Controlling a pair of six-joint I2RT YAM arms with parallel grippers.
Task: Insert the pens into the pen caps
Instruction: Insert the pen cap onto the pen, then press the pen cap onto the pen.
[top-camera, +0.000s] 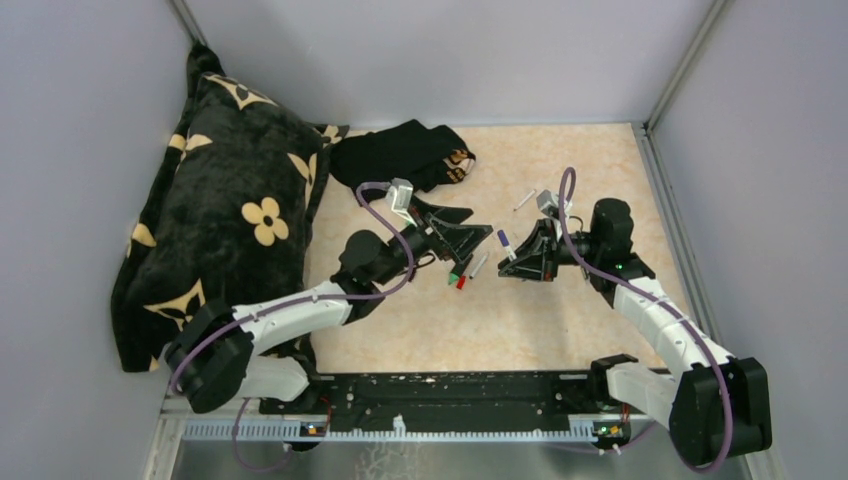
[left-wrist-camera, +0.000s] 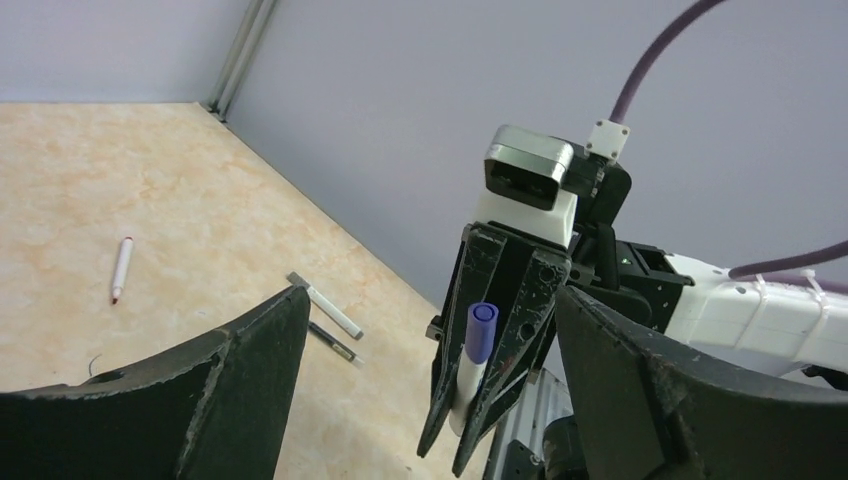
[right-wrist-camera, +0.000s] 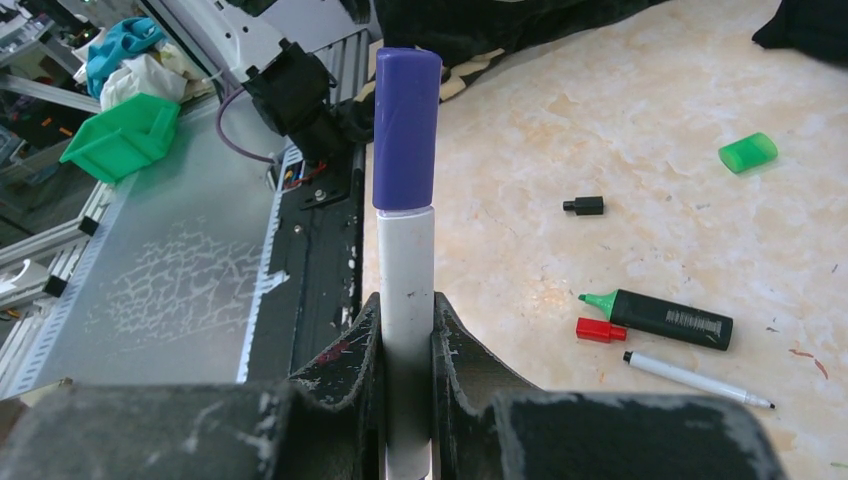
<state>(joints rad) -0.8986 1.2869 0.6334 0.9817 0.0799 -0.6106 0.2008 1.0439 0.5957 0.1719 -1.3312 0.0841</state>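
Right wrist view: the right gripper (right-wrist-camera: 408, 340) clamps a white pen (right-wrist-camera: 405, 270) upright, with the purple cap (right-wrist-camera: 406, 125) on its tip. The left gripper (top-camera: 475, 226), jaws apart and empty, should probably press that cap straight down the barrel, without tilting it.

purple cap (right-wrist-camera: 406, 130) on white pen (right-wrist-camera: 407, 290); green cap (right-wrist-camera: 747, 152), red cap (right-wrist-camera: 600, 330); black marker (right-wrist-camera: 672, 319) (green tip); beige marbled table (right-wrist-camera: 620, 100)

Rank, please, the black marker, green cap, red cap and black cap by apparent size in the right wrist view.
Black marker
green cap
then red cap and black cap, too alike to rank, the red being nearer.
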